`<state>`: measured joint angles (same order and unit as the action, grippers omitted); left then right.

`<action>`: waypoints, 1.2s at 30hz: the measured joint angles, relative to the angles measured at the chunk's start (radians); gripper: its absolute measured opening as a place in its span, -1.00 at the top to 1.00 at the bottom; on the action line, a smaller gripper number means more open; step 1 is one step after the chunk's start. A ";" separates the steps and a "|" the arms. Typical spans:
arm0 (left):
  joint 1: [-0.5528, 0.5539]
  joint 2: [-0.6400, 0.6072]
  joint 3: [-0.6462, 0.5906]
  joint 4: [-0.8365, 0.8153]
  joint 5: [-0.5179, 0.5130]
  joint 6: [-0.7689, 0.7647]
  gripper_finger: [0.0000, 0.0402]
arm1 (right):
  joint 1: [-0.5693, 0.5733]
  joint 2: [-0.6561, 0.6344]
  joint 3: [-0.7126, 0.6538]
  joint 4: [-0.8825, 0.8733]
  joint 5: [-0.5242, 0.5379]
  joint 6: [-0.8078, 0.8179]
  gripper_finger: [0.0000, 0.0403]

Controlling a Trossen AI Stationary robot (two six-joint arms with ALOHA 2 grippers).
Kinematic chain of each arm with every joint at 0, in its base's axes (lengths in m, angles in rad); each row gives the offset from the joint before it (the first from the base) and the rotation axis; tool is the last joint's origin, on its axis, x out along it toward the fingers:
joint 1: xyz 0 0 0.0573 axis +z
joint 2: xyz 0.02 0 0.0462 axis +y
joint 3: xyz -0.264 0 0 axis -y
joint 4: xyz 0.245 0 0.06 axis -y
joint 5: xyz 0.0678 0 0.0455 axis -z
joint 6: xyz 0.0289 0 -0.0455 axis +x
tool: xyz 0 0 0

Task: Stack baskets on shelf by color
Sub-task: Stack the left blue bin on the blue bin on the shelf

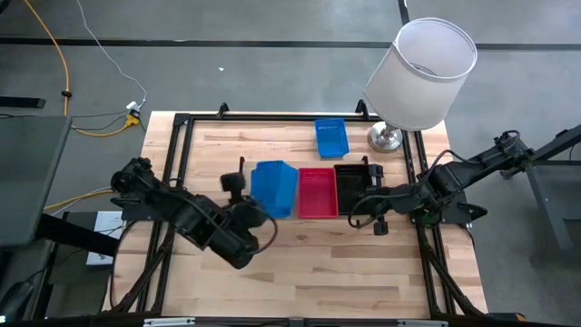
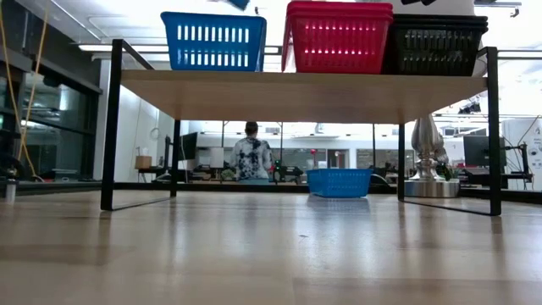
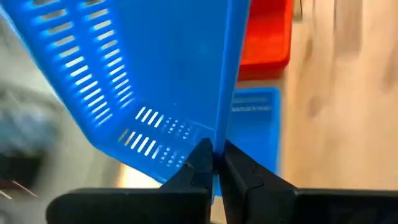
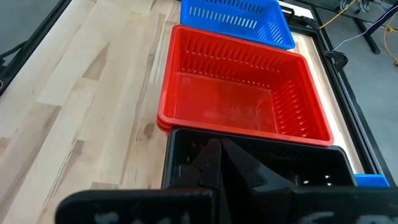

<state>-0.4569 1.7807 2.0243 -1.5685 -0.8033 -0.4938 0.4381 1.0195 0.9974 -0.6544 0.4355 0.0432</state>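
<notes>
Blue perforated plastic basket point(image 3: 155, 81): light, stiff, slick-walled; left gripper point(image 3: 214, 163) clenched on its thin rim, the best hold. Right gripper point(image 4: 221, 163) closed empty over black basket point(image 4: 323, 165).

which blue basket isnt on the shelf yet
The lone blue basket on the table beside the lamp, and the one in the left gripper; the other sits on the shelf beside the red stack.

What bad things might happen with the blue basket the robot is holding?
1. The left tool pinches only the thin rim of the tilted blue basket, so it might slip out.
2. The basket hangs crooked over the blue one on the shelf, so it may land askew or slide off the shelf.
3. The red stack sits right beside it and might get bumped.
</notes>
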 joint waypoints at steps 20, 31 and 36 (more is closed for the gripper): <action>0.150 -0.028 -0.106 -0.002 -0.113 1.135 1.00 | 0.000 0.000 0.000 0.000 0.023 0.001 1.00; 0.134 -0.344 -0.441 0.067 -0.097 1.092 1.00 | 0.000 0.000 0.000 0.002 0.092 -0.026 1.00; 0.163 -0.414 -0.617 0.256 -0.065 1.256 1.00 | 0.000 0.000 0.000 0.013 0.092 -0.024 1.00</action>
<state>-0.2943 1.3671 1.4070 -1.3120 -0.8680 0.7621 0.4385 1.0195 0.9974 -0.6416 0.5279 0.0190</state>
